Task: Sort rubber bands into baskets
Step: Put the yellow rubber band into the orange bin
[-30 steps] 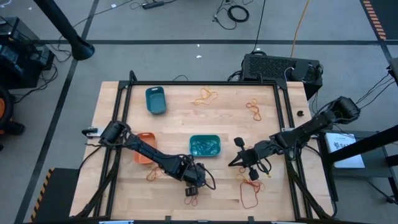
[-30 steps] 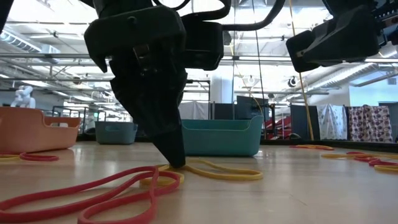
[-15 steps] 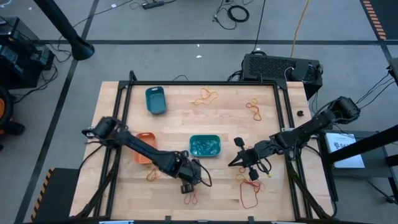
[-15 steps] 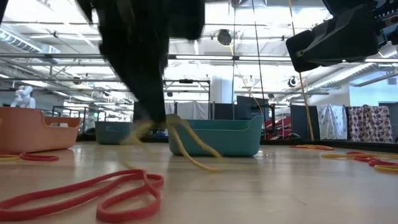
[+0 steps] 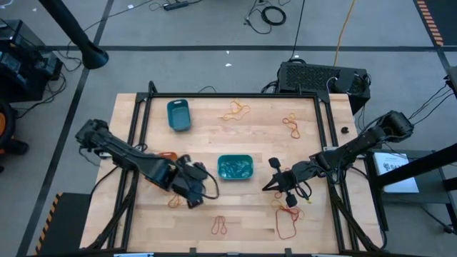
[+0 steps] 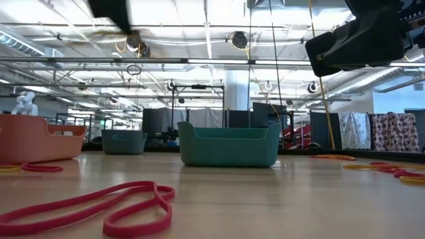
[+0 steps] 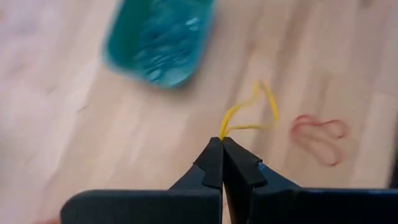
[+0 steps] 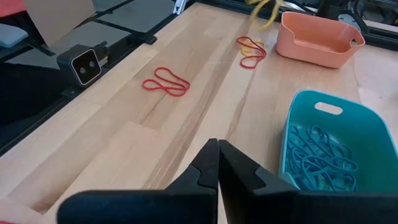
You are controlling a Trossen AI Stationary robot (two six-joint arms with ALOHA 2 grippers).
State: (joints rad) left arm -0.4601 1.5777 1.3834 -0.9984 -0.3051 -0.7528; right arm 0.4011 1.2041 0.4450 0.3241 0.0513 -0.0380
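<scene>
Left gripper [image 7: 222,144] pinched shut on yellow rubber band [image 7: 252,114], lifted off table, just at 3 o'clock of orange basket [image 8: 318,41].

Right gripper [image 8: 217,149] closed, empty, waiting at 3 o'clock of teal basket [image 5: 235,167].

Progress, judged: early-to-mid. Teal basket holds blue-green bands [image 8: 318,154]. Blue basket [image 5: 178,115] contents unclear.

Left on table: red band [image 5: 220,227] at 6 o'clock; yellow clusters [image 5: 236,110] at 12 o'clock; red-yellow tangle [image 5: 288,214] at 5 o'clock.

A light wooden plank table [image 5: 257,143] is standing on grey floor [image 5: 214,28]; a black perforated box [image 5: 314,77] is sitting beyond its far edge.
</scene>
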